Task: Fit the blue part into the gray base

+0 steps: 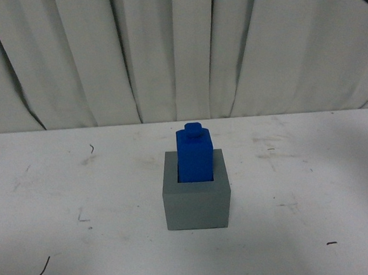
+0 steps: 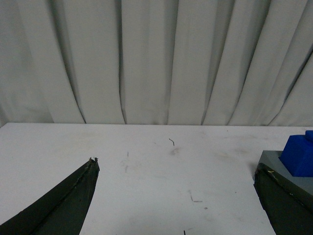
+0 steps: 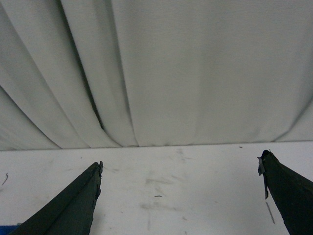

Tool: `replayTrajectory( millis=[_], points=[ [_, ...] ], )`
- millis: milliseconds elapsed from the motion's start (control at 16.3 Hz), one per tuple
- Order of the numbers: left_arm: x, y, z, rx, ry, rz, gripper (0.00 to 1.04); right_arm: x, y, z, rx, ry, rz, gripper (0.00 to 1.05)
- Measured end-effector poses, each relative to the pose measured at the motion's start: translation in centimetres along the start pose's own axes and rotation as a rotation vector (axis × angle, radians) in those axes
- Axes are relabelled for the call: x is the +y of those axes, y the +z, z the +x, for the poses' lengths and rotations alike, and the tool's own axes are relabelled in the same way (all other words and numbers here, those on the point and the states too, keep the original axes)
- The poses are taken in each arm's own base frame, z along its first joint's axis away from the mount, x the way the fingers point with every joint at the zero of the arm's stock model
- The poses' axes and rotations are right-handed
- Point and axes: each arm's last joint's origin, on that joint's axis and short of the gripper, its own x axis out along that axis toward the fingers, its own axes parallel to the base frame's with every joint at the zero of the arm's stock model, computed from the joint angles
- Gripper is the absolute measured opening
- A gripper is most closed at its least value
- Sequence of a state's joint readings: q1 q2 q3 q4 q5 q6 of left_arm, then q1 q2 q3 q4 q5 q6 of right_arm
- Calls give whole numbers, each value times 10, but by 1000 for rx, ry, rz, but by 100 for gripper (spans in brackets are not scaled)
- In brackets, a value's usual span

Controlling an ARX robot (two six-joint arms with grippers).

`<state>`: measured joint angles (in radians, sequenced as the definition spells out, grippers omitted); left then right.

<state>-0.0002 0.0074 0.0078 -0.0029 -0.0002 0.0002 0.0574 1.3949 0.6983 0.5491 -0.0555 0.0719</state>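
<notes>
Blue part [image 1: 194, 156]: stands upright in the recess of the gray base [image 1: 197, 206], lower end sunk below the rim, knob on top. Looks seated; a narrow gap shows between it and the recess wall.
Gray base: flat on the white table [image 1: 62, 204], mid-table, in front of the curtain [image 1: 164, 50].
Left claw [image 2: 174, 166]: fingers spread wide, nothing between them but bare table.
Right claw [image 3: 181, 159]: likewise spread and empty.
Part vs. left claw: its wrist view has base and blue part at the frame edge, just beside one finger and outside the gap.
Part vs. right claw: only a sliver of blue at a frame corner beside one finger; the relation cannot be told.
Front view: only a dark tip of the right arm visible, at the upper right edge.
Handling, judged: blue part rigid and probably light, with smooth flat faces that could slip under a weak pinch.
Where to hold, judged: two opposite side faces above the base rim; the knob is too small for a sure hold.
Task, judged: insertion appears done.
</notes>
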Motion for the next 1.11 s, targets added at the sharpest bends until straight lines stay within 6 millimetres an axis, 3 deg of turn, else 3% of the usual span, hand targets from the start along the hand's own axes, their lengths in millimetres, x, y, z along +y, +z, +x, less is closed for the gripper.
replayTrajectory(
  millis=[61,123,369,492,615,737,1106],
  points=[
    [0,0,0,0,0,0,98,-9,-6,-20,-23,-33,3,98],
    [0,0,0,0,0,0,98,-15,-9,-44,-131,-101,-25,88],
    [0,0,0,0,0,0,98,-7,-62,-136,-59,-111,-60,37],
    [0,0,0,0,0,0,98,-5,-65,-156,-136,-108,-64,17],
    [0,0,0,0,0,0,98,-5,-64,-161,-173,-107,-71,2],
    [0,0,0,0,0,0,98,-5,-78,-163,-135,-108,-68,2],
    [0,0,0,0,0,0,98,-5,-88,-171,-148,-108,-69,2]
  ],
)
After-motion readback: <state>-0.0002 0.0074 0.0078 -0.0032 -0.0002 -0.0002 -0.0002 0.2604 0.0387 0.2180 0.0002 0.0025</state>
